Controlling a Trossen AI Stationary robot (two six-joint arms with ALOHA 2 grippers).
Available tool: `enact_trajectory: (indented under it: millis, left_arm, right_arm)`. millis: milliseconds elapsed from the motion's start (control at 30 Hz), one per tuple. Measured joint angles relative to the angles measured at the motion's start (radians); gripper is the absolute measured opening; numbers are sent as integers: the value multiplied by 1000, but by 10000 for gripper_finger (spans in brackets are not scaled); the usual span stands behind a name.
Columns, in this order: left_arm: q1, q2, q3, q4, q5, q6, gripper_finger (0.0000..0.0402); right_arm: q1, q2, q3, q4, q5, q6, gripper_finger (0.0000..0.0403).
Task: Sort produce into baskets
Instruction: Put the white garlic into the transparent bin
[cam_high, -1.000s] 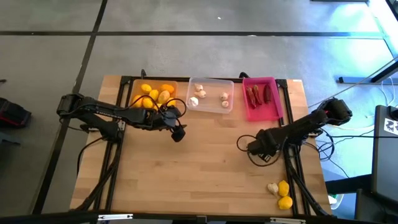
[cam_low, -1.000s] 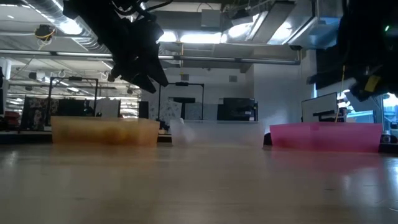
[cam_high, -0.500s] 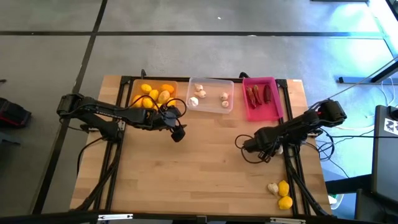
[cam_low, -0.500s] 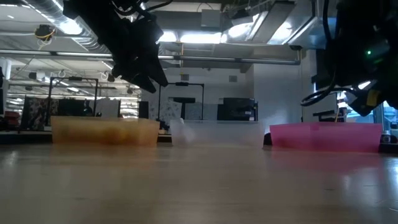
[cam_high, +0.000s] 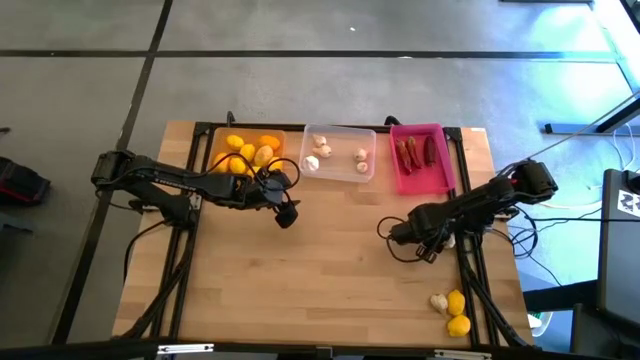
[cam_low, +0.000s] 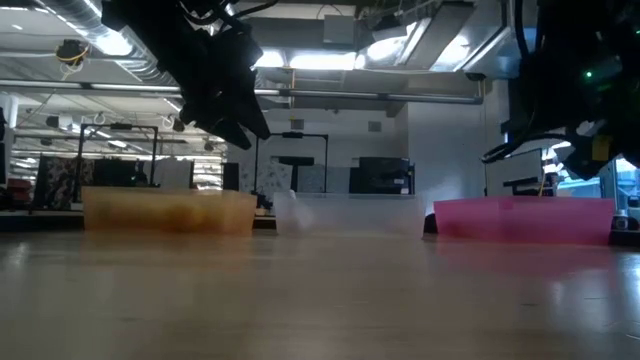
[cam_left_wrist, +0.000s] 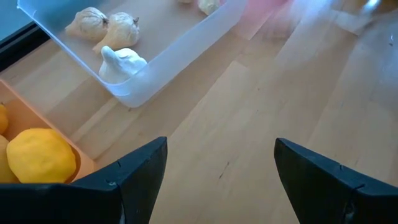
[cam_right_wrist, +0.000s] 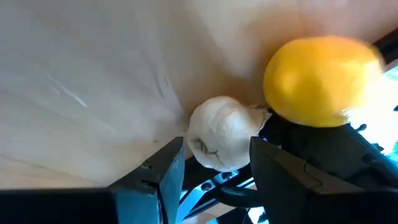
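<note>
hovering with its fingers parted and nothing between them, your right gripper (cam_high: 412, 243) is edging toward a garlic bulb by the right rail, its elbow having pulled inward over the last second. it is hanging well apart from the other loose produce at the near right corner: one garlic bulb (cam_high: 438, 301) touching a lemon (cam_high: 456, 300), with a second lemon (cam_high: 459, 325) just beside them. the wrist camera is now framing the garlic by the rail and a lemon beside it past the fingers, so you are likely lining up the next pick, already reaching. your left gripper (cam_high: 286, 214) is not budging, released and empty, waiting just in front of the orange tray (cam_high: 212, 150) and the clear tray (cam_high: 340, 129). lemons, garlic and chilies are already lying in the orange, clear and pink tray (cam_high: 394, 170) respectively, so at least five items are remaining.
</note>
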Motion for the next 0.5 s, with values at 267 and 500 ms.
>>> enact_trajectory:
  millis: [267,500]
  left_arm:
    - [0,0,0,4,-4,7,292]
    - [0,0,0,22,-7,14,292]
  right_arm:
    - [0,47,-29,16,-50,-16,177]
    - [-1,86,-27,16,-67,-52,177]
